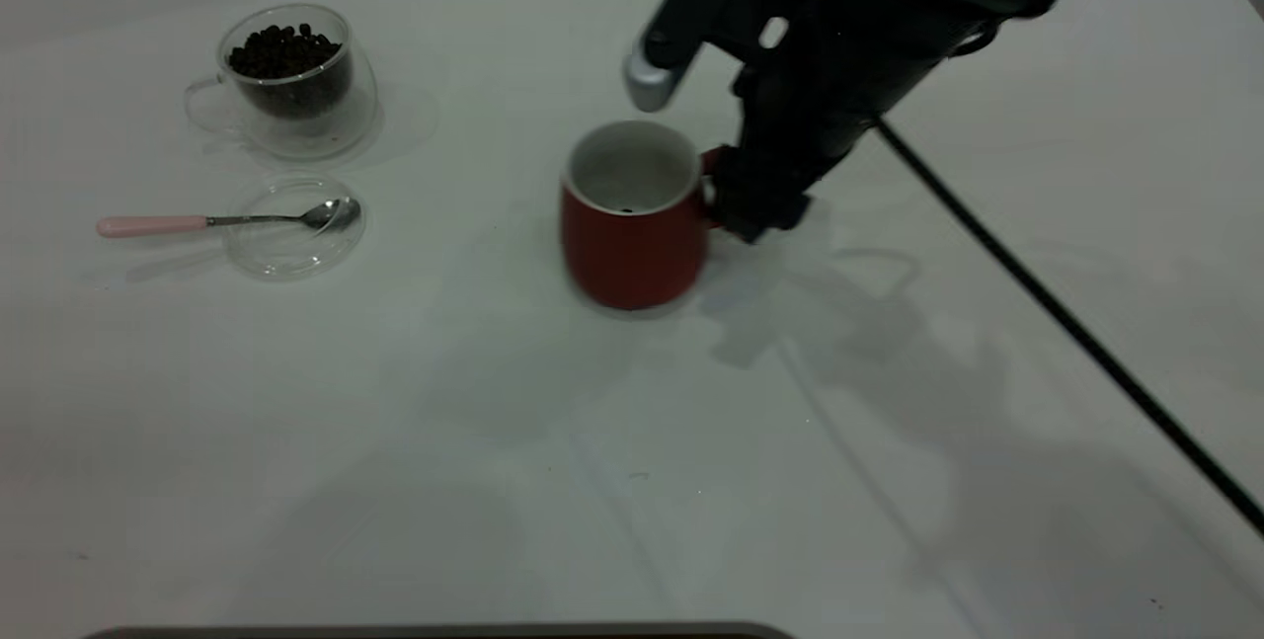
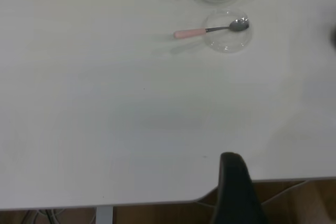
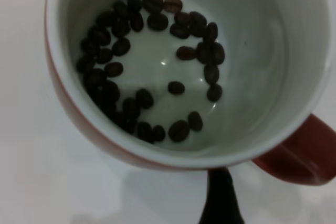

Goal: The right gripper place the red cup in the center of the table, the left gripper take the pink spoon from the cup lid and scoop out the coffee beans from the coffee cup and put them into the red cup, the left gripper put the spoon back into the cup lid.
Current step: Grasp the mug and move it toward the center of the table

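Observation:
The red cup (image 1: 632, 234) stands near the middle of the table (image 1: 444, 441). My right gripper (image 1: 755, 199) is at its handle, shut on it. The right wrist view looks down into the red cup (image 3: 262, 77), where several coffee beans (image 3: 147, 66) lie on the white bottom. The coffee cup (image 1: 286, 76) holds a heap of coffee beans (image 1: 283, 51) at the far left. The pink spoon (image 1: 227, 220) lies with its bowl on the cup lid (image 1: 293, 244) in front of it. My left gripper (image 2: 233, 182) hangs over the table's edge, far from the spoon (image 2: 210, 30) and the lid (image 2: 227, 43).
A black cable (image 1: 1066, 323) runs diagonally across the right side of the table. The table edge (image 2: 157, 202) shows in the left wrist view, with floor beyond it.

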You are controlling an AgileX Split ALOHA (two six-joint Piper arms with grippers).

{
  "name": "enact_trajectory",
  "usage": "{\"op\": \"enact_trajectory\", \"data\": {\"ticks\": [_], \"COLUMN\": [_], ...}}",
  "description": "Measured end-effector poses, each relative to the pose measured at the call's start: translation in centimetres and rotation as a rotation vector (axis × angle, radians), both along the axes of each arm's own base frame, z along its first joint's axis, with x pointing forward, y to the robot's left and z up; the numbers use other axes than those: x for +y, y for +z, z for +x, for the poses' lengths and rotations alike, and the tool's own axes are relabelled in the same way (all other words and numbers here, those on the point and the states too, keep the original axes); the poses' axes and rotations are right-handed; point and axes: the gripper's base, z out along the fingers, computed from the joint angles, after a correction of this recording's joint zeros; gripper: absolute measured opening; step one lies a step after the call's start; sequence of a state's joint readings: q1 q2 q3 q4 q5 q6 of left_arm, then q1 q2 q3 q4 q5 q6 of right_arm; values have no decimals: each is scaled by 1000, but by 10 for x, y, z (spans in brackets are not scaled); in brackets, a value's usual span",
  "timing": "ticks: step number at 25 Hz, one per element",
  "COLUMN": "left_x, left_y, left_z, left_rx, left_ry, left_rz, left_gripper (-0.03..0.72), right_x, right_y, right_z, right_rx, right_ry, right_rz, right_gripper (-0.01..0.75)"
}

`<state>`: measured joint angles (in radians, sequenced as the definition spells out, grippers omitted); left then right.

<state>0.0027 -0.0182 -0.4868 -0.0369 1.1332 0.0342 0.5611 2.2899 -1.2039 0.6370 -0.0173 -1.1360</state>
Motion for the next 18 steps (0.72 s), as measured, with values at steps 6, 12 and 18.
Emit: {"op": "enact_trajectory", "data": {"ticks": [6, 12, 18], "left_x": [0, 0, 0], "left_y": [0, 0, 0], "left_z": [0, 0, 0], "left_rx": [0, 0, 0], "left_ry": [0, 0, 1], "left_rz": [0, 0, -1], "left_gripper": [517, 517, 517], "right_x": [22, 28, 9], "right_y": [12, 30, 108], "right_z": [4, 8, -2], "right_rx": [-35, -7, 193], "right_ry": [-106, -139, -22], "right_rz": [101, 173, 295], "right_gripper": [591, 591, 591]}}
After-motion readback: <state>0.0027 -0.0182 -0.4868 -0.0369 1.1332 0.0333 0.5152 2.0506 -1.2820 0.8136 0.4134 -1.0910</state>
